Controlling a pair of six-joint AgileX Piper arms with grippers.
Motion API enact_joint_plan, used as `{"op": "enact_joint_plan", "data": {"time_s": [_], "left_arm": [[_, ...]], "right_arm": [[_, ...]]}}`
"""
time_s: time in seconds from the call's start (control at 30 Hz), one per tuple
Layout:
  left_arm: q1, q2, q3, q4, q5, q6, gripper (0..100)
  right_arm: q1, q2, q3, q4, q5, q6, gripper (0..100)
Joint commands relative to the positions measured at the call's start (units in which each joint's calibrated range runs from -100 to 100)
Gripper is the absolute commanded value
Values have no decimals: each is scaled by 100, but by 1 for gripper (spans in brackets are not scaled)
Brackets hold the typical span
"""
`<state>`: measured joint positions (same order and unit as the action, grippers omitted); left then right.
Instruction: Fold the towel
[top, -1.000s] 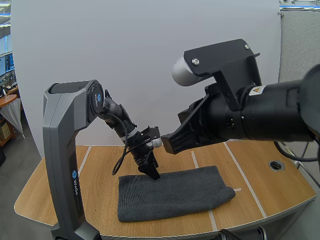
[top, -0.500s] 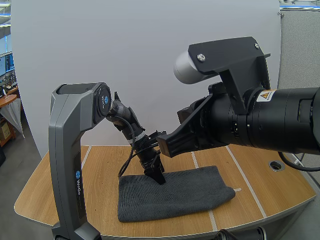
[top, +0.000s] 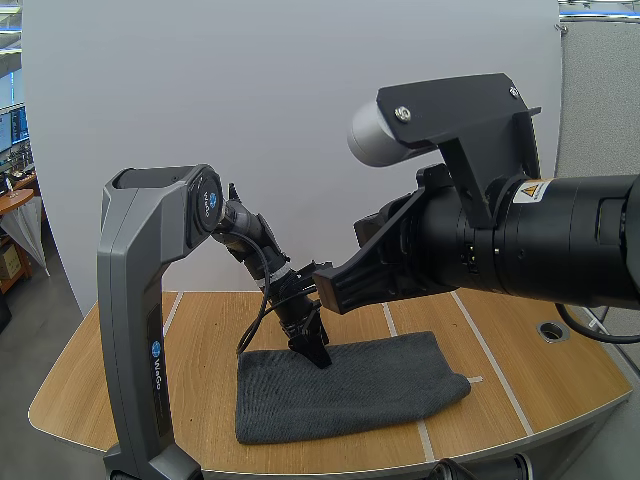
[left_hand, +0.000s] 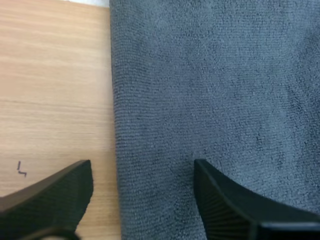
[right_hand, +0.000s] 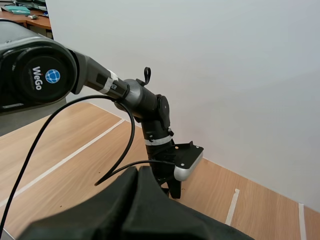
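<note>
Starting at the left of the high view, the left arm (top: 150, 300) rises from its base and bends forward over the table (top: 110, 380). The left gripper (top: 318, 356) points down at a slant at the far edge of the towel (top: 370, 385), near that edge's left end. From here I cannot tell whether the tips touch the cloth.

The left wrist view shows the left gripper (left_hand: 143, 167) released, its fingers wide apart with ribbed faces turned to each other and nothing pinched. One finger (left_hand: 50, 197) hangs over bare wood, near a small pen mark (left_hand: 20, 169) on the table (left_hand: 50, 75). The other finger (left_hand: 240, 205) hangs over the towel (left_hand: 215, 90). The towel's straight edge runs between the two, nearer the finger over the wood.

The towel is dark grey and lies flat on the near middle of the table as a long band. Its left end is square and its right end is rounded and slightly bunched. It lies across a white tape line (top: 388, 315). Farther right, well apart from the cloth, is a round hole (top: 553, 330) in the tabletop.

The right arm (top: 540, 240) looms large and close at the right, held above the table and clear of the towel, its front end turned toward the left gripper. In the right wrist view the right gripper (right_hand: 138, 175) is clenched on nothing, its fingers lying together as one dark wedge. Beyond it the left gripper (right_hand: 172, 189) stands tips down, with a tape line (right_hand: 231, 205) on the wood just beside it.
</note>
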<state>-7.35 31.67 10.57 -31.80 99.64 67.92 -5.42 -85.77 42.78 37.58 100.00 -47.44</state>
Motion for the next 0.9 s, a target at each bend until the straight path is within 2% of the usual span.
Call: {"op": "enact_joint_plan", "data": {"time_s": [0.0,0.33,0.4,0.47,0.6,0.7,0.77,0.87], "left_arm": [[-23,107,189,323,36,-147,90],[-23,107,562,337,36,-86,90],[-23,107,575,337,36,-73,86],[-23,107,575,337,36,-51,78],[-23,107,575,337,36,10,35],[-23,107,575,340,36,76,9],[-23,107,516,382,36,109,0],[-23,107,300,471,36,109,0]], "right_arm": [[3,-61,-45,71,0,44,0],[3,-61,-45,70,0,34,0],[3,-61,-45,70,0,34,0],[3,-61,-45,70,0,34,0],[3,-61,-45,70,0,34,0],[3,-61,-45,70,0,34,0],[3,-61,-45,70,0,34,0],[3,-61,-45,70,0,34,0]]}}
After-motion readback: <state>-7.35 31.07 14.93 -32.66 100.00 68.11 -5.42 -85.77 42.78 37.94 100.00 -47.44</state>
